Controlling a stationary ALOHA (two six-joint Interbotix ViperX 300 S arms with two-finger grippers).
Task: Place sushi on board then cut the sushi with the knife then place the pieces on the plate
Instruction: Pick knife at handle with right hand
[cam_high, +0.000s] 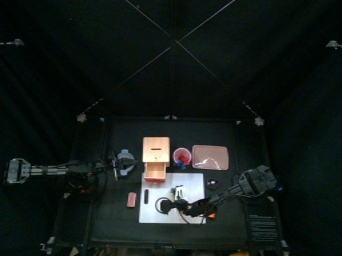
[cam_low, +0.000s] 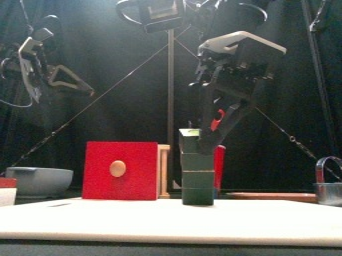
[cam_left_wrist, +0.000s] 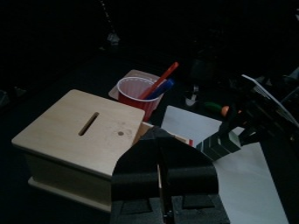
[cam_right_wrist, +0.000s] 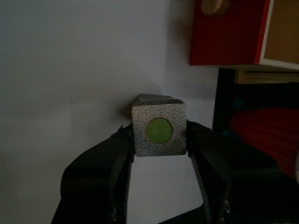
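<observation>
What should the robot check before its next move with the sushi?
1. Sushi roll is on the white board: ok.
2. Roll stands upright: ok.
3. Right gripper grips the roll on both sides: ok.
4. Pens are in the red cup: ok.
5. Left gripper has a knife: not ok. It hovers beside the wooden box.
</observation>
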